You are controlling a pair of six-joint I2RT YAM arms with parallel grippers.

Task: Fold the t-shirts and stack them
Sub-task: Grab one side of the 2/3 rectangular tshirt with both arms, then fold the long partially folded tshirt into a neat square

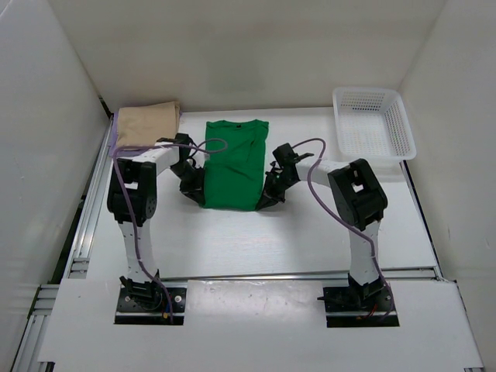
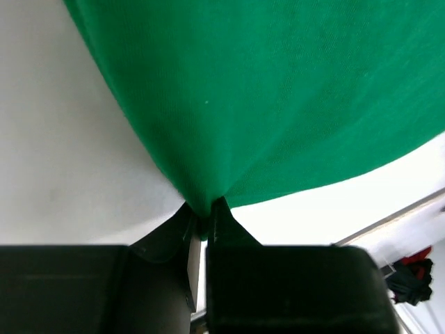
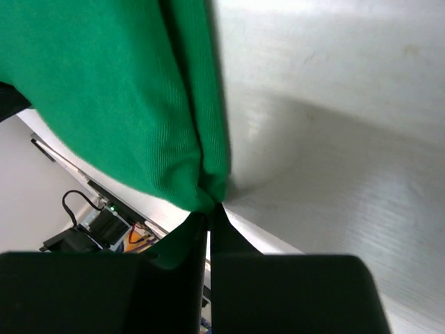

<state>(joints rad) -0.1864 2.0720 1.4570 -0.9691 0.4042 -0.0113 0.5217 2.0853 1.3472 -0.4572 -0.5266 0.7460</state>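
The bright green t-shirt (image 1: pixel 232 164) lies lengthwise on the table between the arms, collar at the far end. My left gripper (image 1: pixel 198 194) is shut on its near left corner; the left wrist view shows green cloth (image 2: pixel 264 104) pinched at the gripper (image 2: pixel 203 217). My right gripper (image 1: pixel 266 198) is shut on its near right corner; the right wrist view shows the green shirt (image 3: pixel 111 104) bunched at the gripper (image 3: pixel 208 211). The tan shirt (image 1: pixel 146 124) lies folded at the far left. The lavender shirt is partly under the tan shirt.
A white mesh basket (image 1: pixel 372 122) stands at the far right corner. White walls close in the table on three sides. A metal rail (image 1: pixel 93 201) runs along the left edge.
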